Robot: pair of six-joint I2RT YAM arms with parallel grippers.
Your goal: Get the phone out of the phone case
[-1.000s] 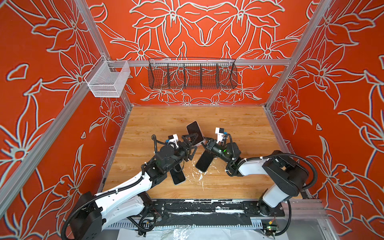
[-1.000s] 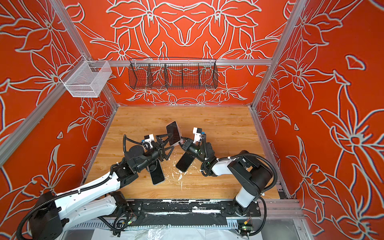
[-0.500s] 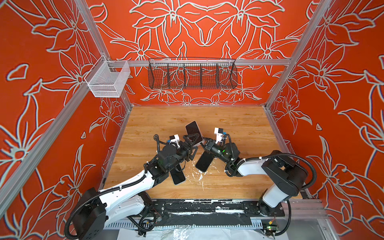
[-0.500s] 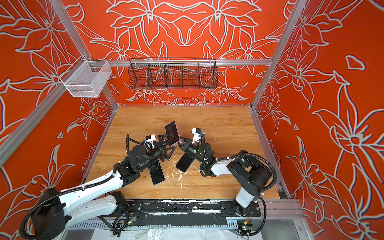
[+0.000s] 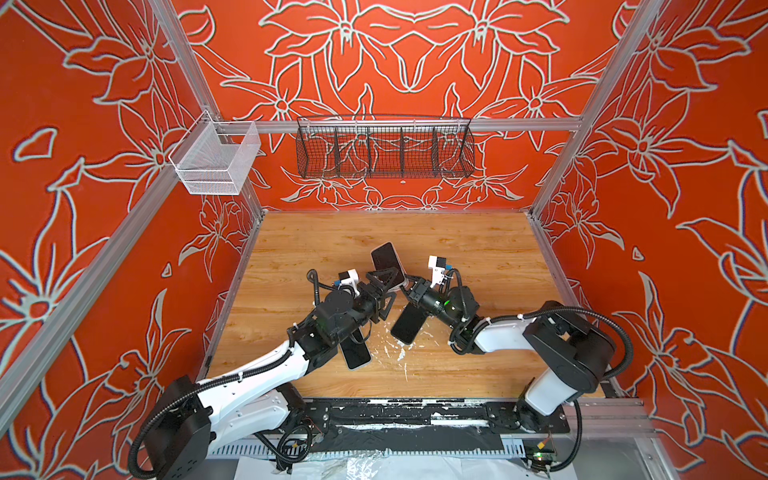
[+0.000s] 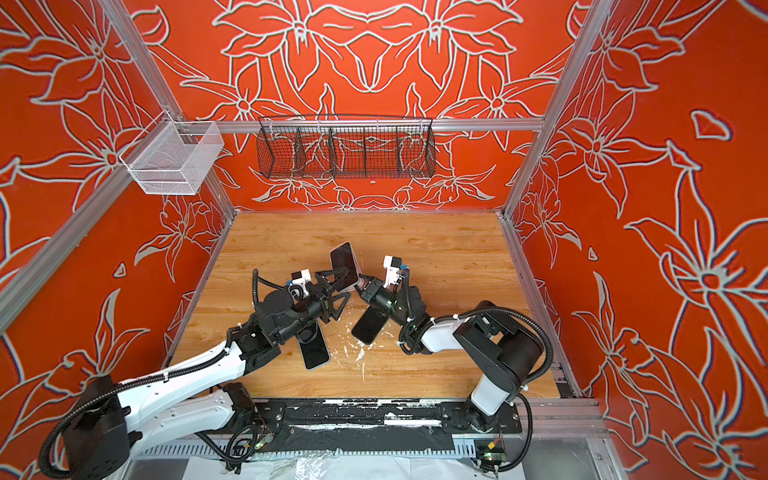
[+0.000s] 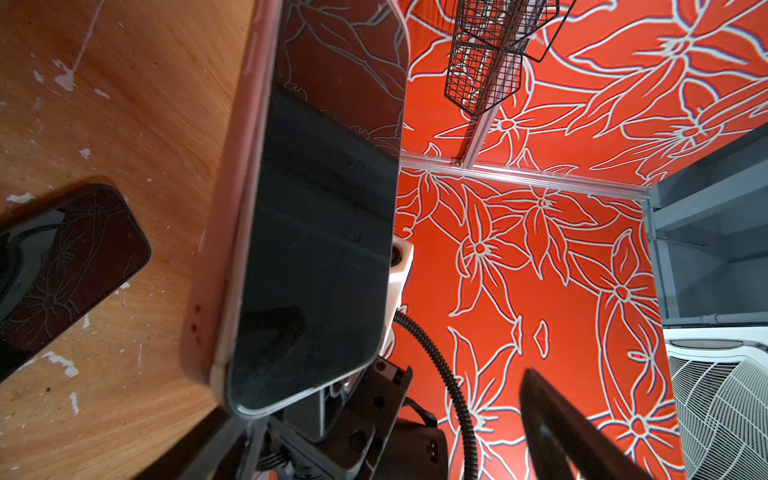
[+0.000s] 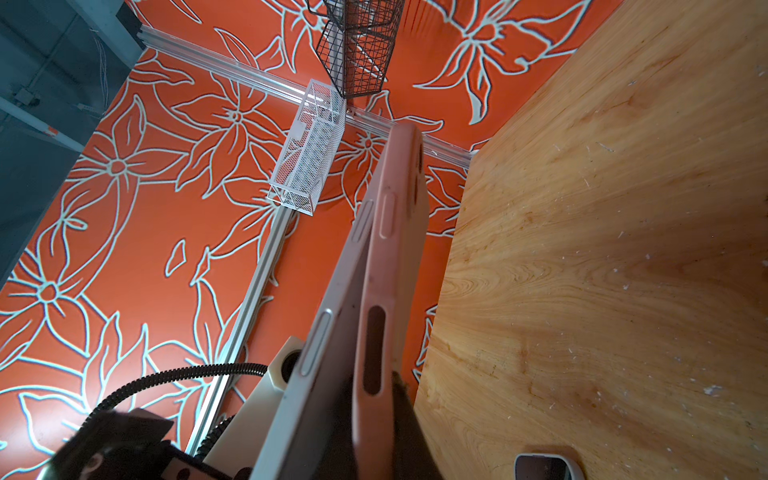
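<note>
Pink phone case (image 8: 390, 249) is clamped in your closed right gripper (image 5: 412, 289), and the phone (image 8: 320, 349), part-peeled from it, stands between the spread jaws of the left gripper (image 5: 386, 289), apparently untouched: close off-centre and you may reseat it or let it drop.

Phone (image 5: 387, 259) in its phone case (image 8: 392, 257), raised above the table (image 5: 478, 249) near its middle and tilted, as you see in both top views. Dark glossy screen, silver edge with side buttons; pink case with a slotted side. Nearest the right wrist camera the phone's edge stands parted from the case; toward the other end they close together.
</note>
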